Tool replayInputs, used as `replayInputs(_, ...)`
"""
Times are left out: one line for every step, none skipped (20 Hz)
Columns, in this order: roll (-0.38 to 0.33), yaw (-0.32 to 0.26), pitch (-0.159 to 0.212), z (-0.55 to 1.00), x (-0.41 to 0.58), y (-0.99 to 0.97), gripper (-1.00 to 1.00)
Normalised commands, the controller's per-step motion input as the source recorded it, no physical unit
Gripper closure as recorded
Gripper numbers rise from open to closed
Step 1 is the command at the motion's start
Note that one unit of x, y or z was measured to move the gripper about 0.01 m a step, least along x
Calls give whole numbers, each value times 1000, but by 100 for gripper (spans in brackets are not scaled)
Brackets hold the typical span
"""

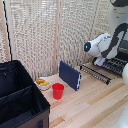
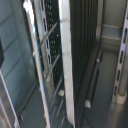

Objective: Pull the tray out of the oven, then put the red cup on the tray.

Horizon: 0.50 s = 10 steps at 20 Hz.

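From the exterior view, the arm reaches down at the oven (image 1: 111, 67) on the exterior view's right, its fingers hidden, so I cannot tell whether they grip anything. The red cup (image 1: 58, 90) stands on the worktop (image 1: 95, 107), beside a white bowl (image 1: 43, 83) and blue slab (image 1: 70, 75). In the wrist view, the ribbed tray (image 2: 82, 45) appears close up beside wire racking (image 2: 47, 65); judging by this, pulling is underway at most, and the cup placing remains.

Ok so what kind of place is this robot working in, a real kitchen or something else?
Probably a staged lab tabletop, not a real kitchen: a pale wooden table backed by a woven screen, with a few props, a red cup, a small white bowl, a navy slab and a black fabric case.
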Motion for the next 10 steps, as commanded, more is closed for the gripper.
replayInputs(-26,0,0,-43,0,-6,-100)
replayInputs(-118,0,0,-60,-11,74,-100)
replayInputs(-198,-8,0,-43,-17,269,-100)
replayInputs(-241,-2,0,-31,-6,434,-100)
replayInputs(-234,-6,0,-23,-14,457,-100)
replayInputs(-199,-18,0,-17,-3,446,-100)
replayInputs(-100,-39,0,-23,0,257,-100)
replayInputs(-8,-40,0,0,0,83,-100)
replayInputs(45,-30,0,0,0,-14,-100)
replayInputs(133,-43,10,0,3,-226,-100)
